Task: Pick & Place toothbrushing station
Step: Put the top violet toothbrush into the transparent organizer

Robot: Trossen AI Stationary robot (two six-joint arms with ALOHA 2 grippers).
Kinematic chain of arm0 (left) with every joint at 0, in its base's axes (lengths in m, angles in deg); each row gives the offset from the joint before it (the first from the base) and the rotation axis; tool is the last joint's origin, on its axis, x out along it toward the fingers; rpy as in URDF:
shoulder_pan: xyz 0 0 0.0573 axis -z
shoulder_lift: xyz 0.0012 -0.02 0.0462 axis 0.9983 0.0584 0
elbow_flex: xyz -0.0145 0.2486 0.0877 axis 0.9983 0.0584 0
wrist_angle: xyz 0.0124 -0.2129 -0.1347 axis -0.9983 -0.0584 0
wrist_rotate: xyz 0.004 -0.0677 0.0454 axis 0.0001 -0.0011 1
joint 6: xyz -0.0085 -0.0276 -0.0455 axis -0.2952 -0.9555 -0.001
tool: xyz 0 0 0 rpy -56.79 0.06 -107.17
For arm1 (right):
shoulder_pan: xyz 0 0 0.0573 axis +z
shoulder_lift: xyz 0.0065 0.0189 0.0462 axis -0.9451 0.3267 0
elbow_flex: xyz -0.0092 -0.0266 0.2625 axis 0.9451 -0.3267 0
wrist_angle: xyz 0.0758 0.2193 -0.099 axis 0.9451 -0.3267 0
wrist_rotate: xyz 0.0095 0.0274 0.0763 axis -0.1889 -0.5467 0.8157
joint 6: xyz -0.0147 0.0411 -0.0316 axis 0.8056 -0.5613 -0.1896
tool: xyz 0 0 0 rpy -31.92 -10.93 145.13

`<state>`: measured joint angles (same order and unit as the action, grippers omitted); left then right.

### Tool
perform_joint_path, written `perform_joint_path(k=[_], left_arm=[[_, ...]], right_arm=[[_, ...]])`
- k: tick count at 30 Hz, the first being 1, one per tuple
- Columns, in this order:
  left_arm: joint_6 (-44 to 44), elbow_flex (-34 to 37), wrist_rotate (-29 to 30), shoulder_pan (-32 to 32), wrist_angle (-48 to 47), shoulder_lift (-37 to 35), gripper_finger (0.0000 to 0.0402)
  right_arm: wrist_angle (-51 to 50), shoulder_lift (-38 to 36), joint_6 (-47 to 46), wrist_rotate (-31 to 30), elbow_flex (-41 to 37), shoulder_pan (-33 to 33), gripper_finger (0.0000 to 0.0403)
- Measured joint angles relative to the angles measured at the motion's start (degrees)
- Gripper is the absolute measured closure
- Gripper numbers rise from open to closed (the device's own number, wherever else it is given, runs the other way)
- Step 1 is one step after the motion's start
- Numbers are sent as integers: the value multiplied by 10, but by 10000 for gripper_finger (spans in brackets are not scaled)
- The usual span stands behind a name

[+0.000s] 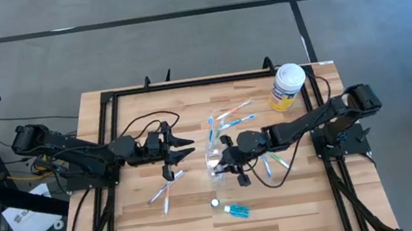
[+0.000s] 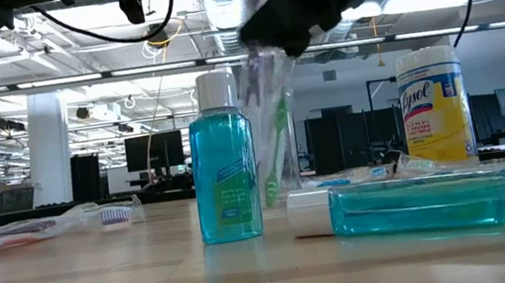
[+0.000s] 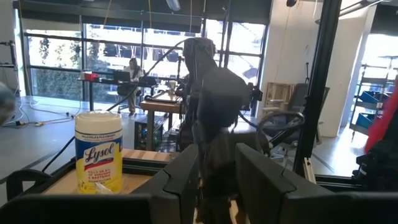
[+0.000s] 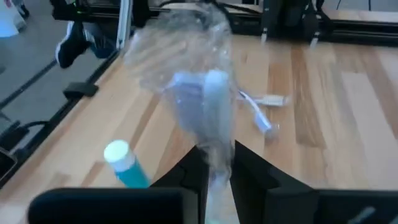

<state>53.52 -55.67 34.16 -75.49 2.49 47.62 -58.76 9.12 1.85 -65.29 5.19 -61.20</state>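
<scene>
Contents of table (image 1: 297, 199), listed from left to right in the high view.

1. Left hand (image 1: 173, 153): over the left-centre of the table, fingers pointing toward the middle; it holds nothing, and its fingers stand a little open.
2. Loose toothbrushes (image 1: 165, 191): a small cluster lying flat on the wood, just nearer the front edge than the left hand.
3. Clear tumbler (image 1: 218, 164): at table centre, with a green-handled toothbrush (image 2: 279, 148) and a light blue one inside. In the low view it stands tilted.
4. Right hand (image 1: 226, 166): at the tumbler, its two fingers narrow and pinched on a toothbrush in a clear wrapper.
5. More toothbrushes (image 1: 232, 116): fanned out beyond the tumbler; others (image 1: 274, 160) lie under the right arm.
6. Two blue bottles with white caps: one upright (image 2: 223, 161), one lying on its side (image 2: 408, 207), both near the front edge.
7. Yellow container with white lid (image 1: 288, 87): upright at the far right corner.
</scene>
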Motion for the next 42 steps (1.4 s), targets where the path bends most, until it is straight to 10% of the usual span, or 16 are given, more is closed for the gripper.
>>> perform_joint_path(k=[11,42], left_arm=[[0,0,0,0,0,0,300],[0,0,0,0,-1,0,300]], right_arm=[[-11,10,0,6,-2,-4,381],[-42,-13,-16,7,-2,-5,194]])
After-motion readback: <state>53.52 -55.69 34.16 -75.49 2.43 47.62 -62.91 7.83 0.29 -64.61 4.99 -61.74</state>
